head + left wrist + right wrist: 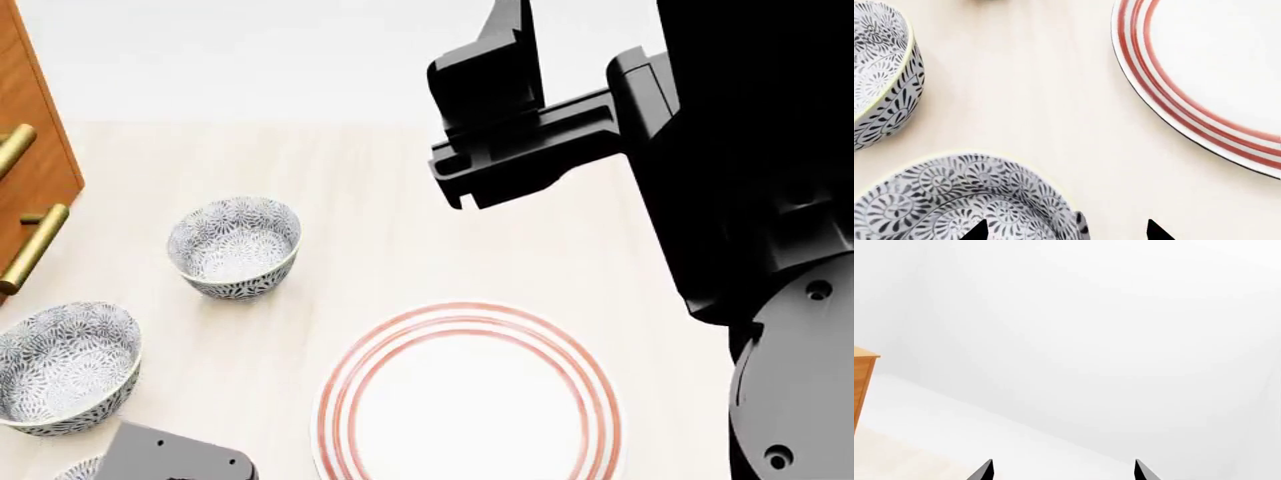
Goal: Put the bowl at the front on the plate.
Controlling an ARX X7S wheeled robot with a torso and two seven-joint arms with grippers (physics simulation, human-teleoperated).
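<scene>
Right arm (747, 200) black, blocky — grey screwed joint housing.

Your left gripper (1066, 231) spread wide over the bowl (961, 200), one fingertip inside its rim, a second bowl (884, 70) near, the plate (1201, 75) well apart.

three patterned bowls (235, 246), one red-ringed plate (467, 400), two brass handles (32, 247)
</scene>
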